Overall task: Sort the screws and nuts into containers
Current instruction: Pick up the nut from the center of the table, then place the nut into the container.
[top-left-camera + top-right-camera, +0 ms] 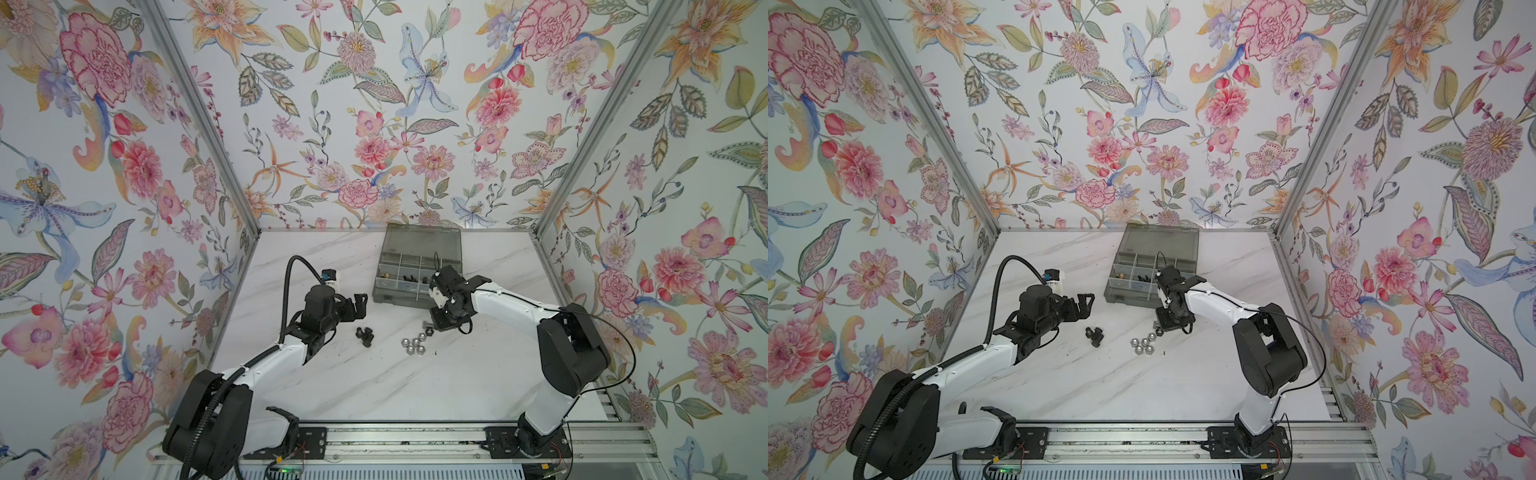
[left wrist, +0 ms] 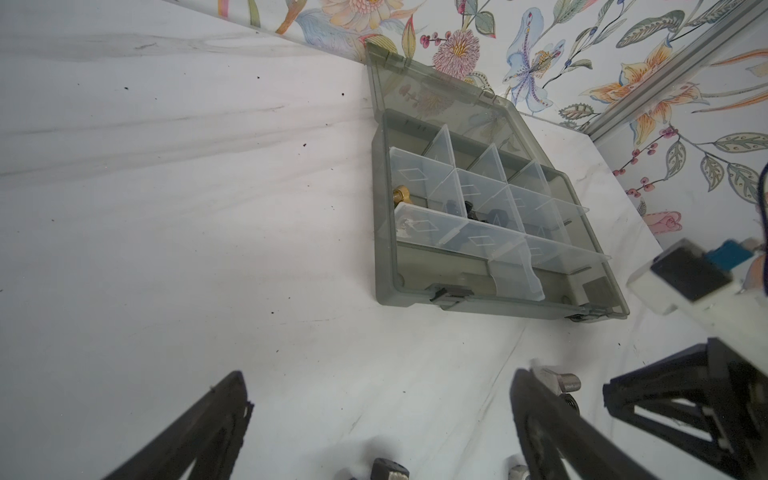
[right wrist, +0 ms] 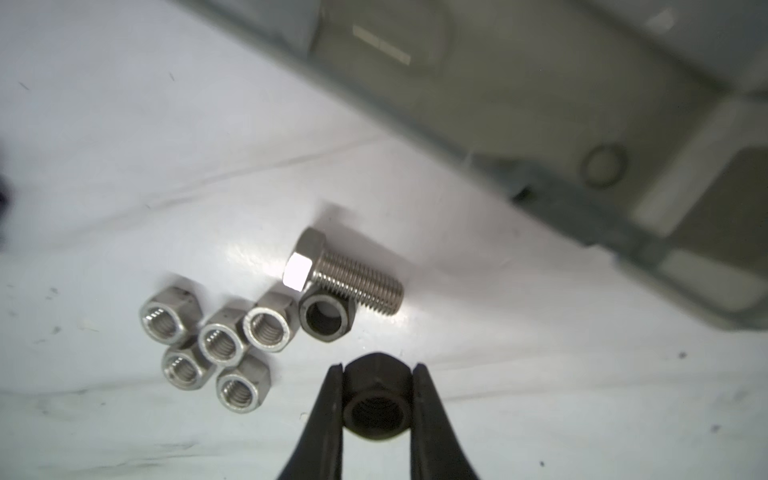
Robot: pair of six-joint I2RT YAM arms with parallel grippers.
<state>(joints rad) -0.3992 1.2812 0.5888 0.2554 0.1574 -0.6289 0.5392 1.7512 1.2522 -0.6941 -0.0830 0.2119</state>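
- The right gripper (image 3: 377, 370) pinches a black nut (image 3: 376, 405), with one finger pressed to each side. Whether the nut rests on the table (image 3: 124, 124) or hangs just off it cannot be told.
- This grip is just in front of the box (image 1: 399, 296), near its front right corner. In both top views the arm's wrist hides the fingers and the nut.
- Between the grip and the box front, a silver bolt (image 3: 345, 272) lies on its side. Another black nut (image 3: 328, 318) touches its thread.
- Five silver nuts (image 3: 220, 340) sit bunched together, a little farther from the box than the bolt. The nearest one seems to touch the other black nut.
- Black bolts (image 1: 364, 336) lie in a small heap in front of the box's left corner, apart from it. Their number is hard to make out.
- The left gripper (image 2: 378, 382) is spread wide and holds nothing, in front of the box and to its left. Its wrist view shows only the finger ends; the frame edge cuts off the rest.
- The box's lid (image 1: 424, 239) stands open behind it; flat or leaning, I cannot tell. Clear dividers split the box into compartments (image 2: 482, 187).
- A brass piece (image 2: 402, 195) sits in a left compartment, half hidden by a divider.
- Dark pieces (image 2: 496, 216) lie in the next compartment, too hidden to tell bolts from nuts.
- In both top views the right arm covers the box's right side, and the right wrist view shows the box blurred.
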